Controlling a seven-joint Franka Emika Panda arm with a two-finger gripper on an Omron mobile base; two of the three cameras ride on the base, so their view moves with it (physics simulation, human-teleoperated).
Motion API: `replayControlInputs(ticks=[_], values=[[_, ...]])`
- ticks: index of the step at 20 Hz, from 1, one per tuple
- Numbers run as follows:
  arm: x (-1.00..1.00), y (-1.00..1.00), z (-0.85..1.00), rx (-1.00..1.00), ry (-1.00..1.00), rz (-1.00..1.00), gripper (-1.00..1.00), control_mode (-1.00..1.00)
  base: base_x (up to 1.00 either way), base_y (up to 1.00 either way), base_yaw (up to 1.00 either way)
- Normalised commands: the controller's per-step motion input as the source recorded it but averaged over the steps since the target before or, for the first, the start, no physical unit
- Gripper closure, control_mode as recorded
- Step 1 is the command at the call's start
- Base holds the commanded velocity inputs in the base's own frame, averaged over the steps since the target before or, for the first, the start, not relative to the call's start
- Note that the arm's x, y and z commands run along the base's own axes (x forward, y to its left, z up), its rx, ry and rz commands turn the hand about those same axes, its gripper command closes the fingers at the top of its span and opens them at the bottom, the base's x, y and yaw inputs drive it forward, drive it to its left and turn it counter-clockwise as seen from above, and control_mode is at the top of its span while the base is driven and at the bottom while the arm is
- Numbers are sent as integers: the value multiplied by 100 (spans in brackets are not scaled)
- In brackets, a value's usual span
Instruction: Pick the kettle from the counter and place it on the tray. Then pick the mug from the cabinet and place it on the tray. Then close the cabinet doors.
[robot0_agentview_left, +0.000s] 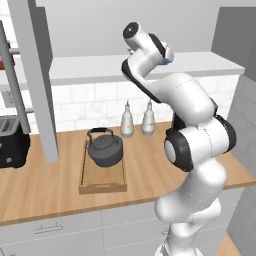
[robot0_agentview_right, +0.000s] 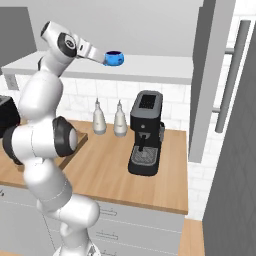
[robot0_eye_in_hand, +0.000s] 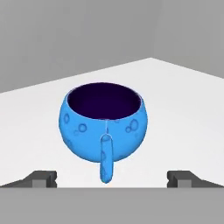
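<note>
The blue mug (robot0_eye_in_hand: 103, 120) stands upright on the pale shelf of the cabinet (robot0_agentview_right: 160, 67), its little handle turned toward the hand. My gripper (robot0_eye_in_hand: 112, 178) is open just short of it, one fingertip on each side of the handle, not touching. From the right base view the gripper (robot0_agentview_right: 102, 58) reaches up to the mug (robot0_agentview_right: 115, 58). The dark grey kettle (robot0_agentview_left: 105, 149) sits in the wooden tray (robot0_agentview_left: 102, 186) on the counter (robot0_agentview_left: 150, 165). Both cabinet doors stand open: one (robot0_agentview_left: 37, 80) at the left, one (robot0_agentview_right: 205, 80) at the right.
Two pale bottles (robot0_agentview_right: 99, 117) (robot0_agentview_right: 120, 119) stand against the tiled wall. A black coffee machine (robot0_agentview_right: 145, 132) is on the counter to the right of them. A dark toaster (robot0_agentview_left: 11, 142) sits at the far left. The doors' bar handles (robot0_agentview_right: 230, 75) jut out.
</note>
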Motion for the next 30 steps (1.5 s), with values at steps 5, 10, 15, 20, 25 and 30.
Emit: replayControlInputs(ticks=[5,10,15,20,25,30], values=[[27,-4,0,2,0,-5,-100,-100,0,0,0],[21,0,0,1,0,-5,-100,-100,0,0,0],[14,0,0,0,0,-5,100,-100,0,0,0],[1,-7,-1,0,0,-8,100,-100,0,0,0],[0,-19,-4,0,0,-6,100,-100,0,0,0],[-41,-12,-2,0,-16,-1,100,-100,0,0,0]])
